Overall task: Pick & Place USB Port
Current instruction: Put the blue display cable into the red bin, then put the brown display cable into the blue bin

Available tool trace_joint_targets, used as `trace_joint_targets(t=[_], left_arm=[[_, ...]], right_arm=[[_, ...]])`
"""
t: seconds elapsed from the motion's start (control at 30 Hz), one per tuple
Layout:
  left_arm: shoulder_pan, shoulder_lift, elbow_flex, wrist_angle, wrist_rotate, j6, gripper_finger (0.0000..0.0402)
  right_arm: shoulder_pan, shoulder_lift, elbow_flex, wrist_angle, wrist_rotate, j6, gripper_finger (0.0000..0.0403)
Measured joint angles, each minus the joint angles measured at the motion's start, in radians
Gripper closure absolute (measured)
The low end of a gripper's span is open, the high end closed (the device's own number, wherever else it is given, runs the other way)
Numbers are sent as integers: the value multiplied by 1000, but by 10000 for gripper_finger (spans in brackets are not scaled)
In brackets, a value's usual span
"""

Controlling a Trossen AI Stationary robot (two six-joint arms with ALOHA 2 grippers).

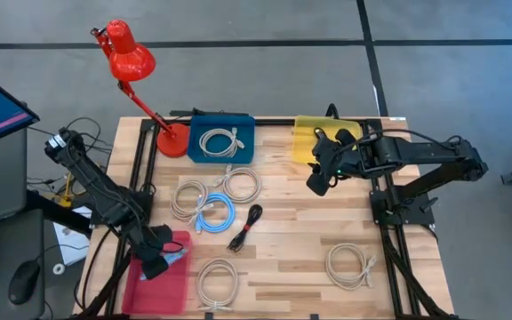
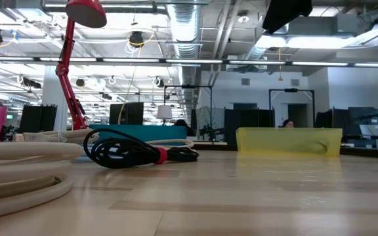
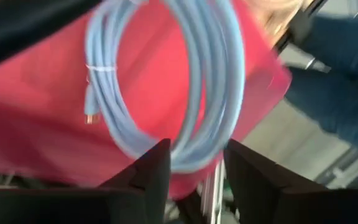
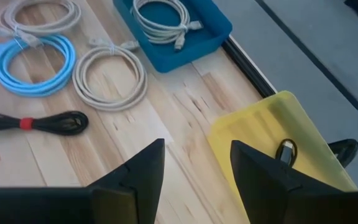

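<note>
My left gripper [image 3: 194, 171] hangs over the red bin [image 1: 160, 283] at the table's near left corner, letting go of a coiled light blue cable [image 3: 166, 81] that spreads out over the bin's floor [image 3: 36, 124]. Whether the coil rests on that floor I cannot tell. My right gripper [image 1: 318, 182] is open and touches nothing. It hovers above the table, just near of the yellow bin [image 1: 314, 138]. In the right wrist view a small dark plug with a metal end [image 4: 284, 151] lies in the yellow bin [image 4: 272, 134]. My left gripper is releasing the light blue cable's coil at the part of the loop nearest the fingers [image 3: 194, 155], with no strands pinched between the two fingers [image 3: 157, 171]. The rest of the coil extends away from the fingers over the red bin.
A blue bin [image 1: 220, 142] holds a white cable. Loose coils lie mid-table: two white ones [image 1: 189, 197] [image 1: 241, 184], a light blue one [image 1: 213, 213], a black one with a red tie [image 1: 245, 227], and white ones near the front edge [image 1: 218, 283] [image 1: 349, 265]. A red lamp [image 1: 132, 62] stands far left.
</note>
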Motion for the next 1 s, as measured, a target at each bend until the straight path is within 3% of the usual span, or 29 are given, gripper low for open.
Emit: trace_joint_targets(t=[0.3, 0.5, 0.63, 0.8, 1.0], left_arm=[[0, -1, 0, -10, 236, 6, 205], [30, -1, 0, 65, 246, 7, 223], [92, -1, 0, 210, 184, 48, 251], [187, -1, 0, 417, 39, 205, 291], [311, -1, 0, 473, -98, 399, 338]], right_arm=[[0, 0, 0, -47, 0, -2, 227], [0, 0, 0, -94, -20, -2, 227], [0, 0, 0, -109, -60, -2, 229], [0, 0, 0, -112, -79, -2, 239], [0, 0, 0, -162, -142, -2, 257]])
